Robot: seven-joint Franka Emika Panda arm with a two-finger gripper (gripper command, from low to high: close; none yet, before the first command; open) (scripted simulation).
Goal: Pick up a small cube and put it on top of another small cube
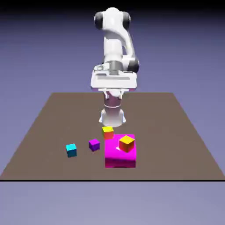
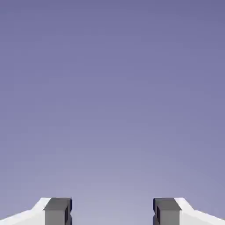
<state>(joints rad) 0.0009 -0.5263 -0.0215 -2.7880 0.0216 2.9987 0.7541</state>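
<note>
Below the raised white two-finger claw (image 1: 114, 94), shows small cubes on the brown tabletop (image 1: 151, 114): down toward the exterior view's left, a cyan one (image 1: 71, 150) and a purple one (image 1: 94, 145); more directly beneath, a yellow-and-orange one (image 1: 107, 132) near a larger magenta block (image 1: 120, 159), with another yellow-and-orange cube (image 1: 126, 144) seen over that block. Hovers released, fingertips (image 2: 58, 212) apart, grasping nothing.

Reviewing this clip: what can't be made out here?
- Exterior view: the magenta block's top behind the orange-yellow cube, hidden by it.
- Exterior view: the undersides of the small purple cube and cyan cube, facing away.
- Hand view: every cube, outside its frame.
</note>
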